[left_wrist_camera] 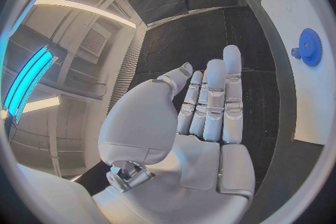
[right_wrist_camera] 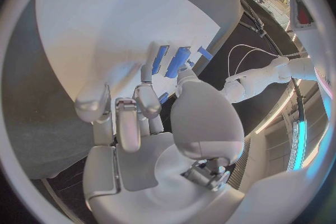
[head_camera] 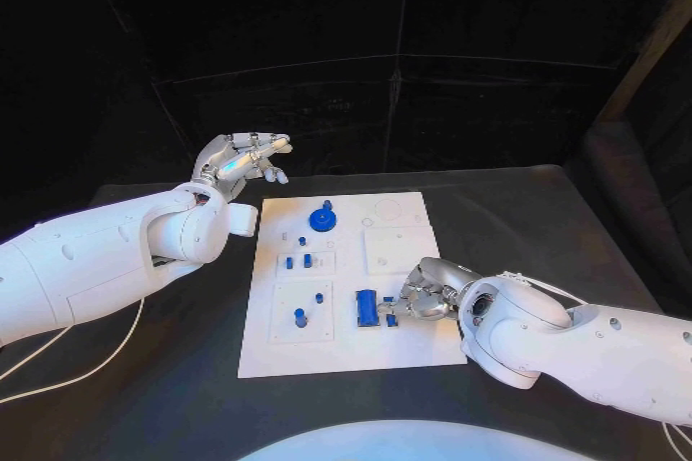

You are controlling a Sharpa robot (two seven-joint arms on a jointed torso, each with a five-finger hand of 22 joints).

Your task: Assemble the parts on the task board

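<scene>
Overhead: white task board mid-table; right hand over 2 blue bars near its front edge, height and contact unclear. Left hand raised beyond the board, fingers apart, holding nothing.

Left wrist: blue gear on the board.

Right wrist: fingertips over the bars. Probably light, rigid, slippery plastic; best pinched across the long sides.

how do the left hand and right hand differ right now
The left hand is raised off the task board, beyond its far left corner; the right hand is above the board. The left hand holds nothing, fingers apart; the right hand's fingers are over a blue part, contact unclear. Both are silver.
</scene>
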